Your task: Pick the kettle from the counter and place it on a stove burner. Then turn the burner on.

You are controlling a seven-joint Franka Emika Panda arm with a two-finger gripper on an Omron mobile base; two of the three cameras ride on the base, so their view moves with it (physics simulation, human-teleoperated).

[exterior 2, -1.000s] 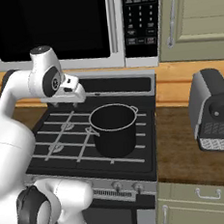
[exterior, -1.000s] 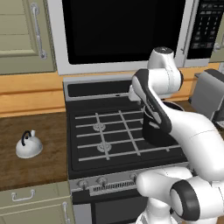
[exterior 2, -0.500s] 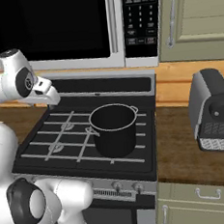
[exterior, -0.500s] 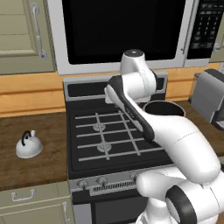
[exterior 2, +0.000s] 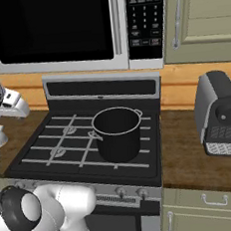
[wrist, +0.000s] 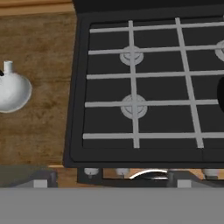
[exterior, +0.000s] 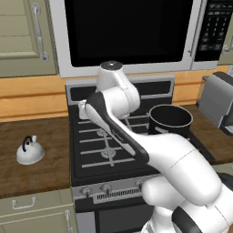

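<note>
Below my gripper (wrist: 107, 181) lies the black stovetop (wrist: 148, 148), a big black pot (exterior: 170, 121) on its far right side. The counter (exterior: 41, 168) stretches to my left. There the kettle (wrist: 12, 89) sits, well apart from my wide-open, empty fingers.
</note>
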